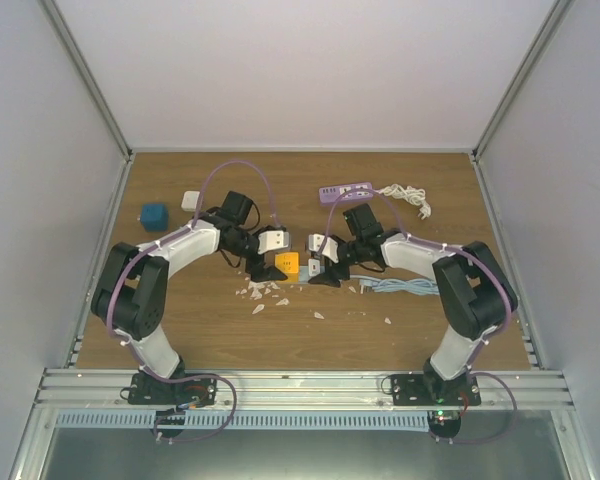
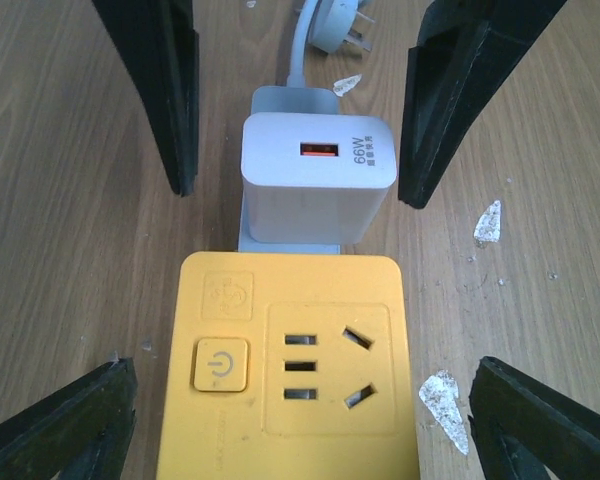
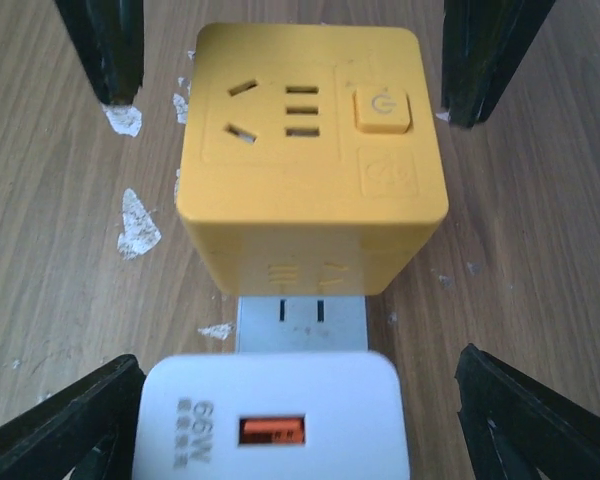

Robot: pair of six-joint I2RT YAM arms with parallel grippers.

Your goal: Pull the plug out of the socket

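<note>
A yellow cube socket (image 1: 287,263) sits mid-table, joined to a grey base plate (image 3: 302,320). A white 66W plug (image 3: 275,420) with an orange USB port stands on that plate. In the left wrist view, my left gripper (image 2: 300,375) is open and straddles the yellow socket (image 2: 290,360), with wood showing on both sides. My right gripper (image 3: 300,365) is open and straddles the plug. Its left finger is close to the plug's side and its right finger stands clear. The right gripper's fingers (image 2: 170,90) flank the plug (image 2: 318,175) in the left wrist view.
White flakes (image 1: 265,295) litter the wood around the socket. A blue cube (image 1: 154,216) and a white adapter (image 1: 191,200) lie at the back left. A purple power strip (image 1: 345,191) with a white cable (image 1: 408,197) lies at the back right. A pale blue cable (image 1: 400,286) is on the right.
</note>
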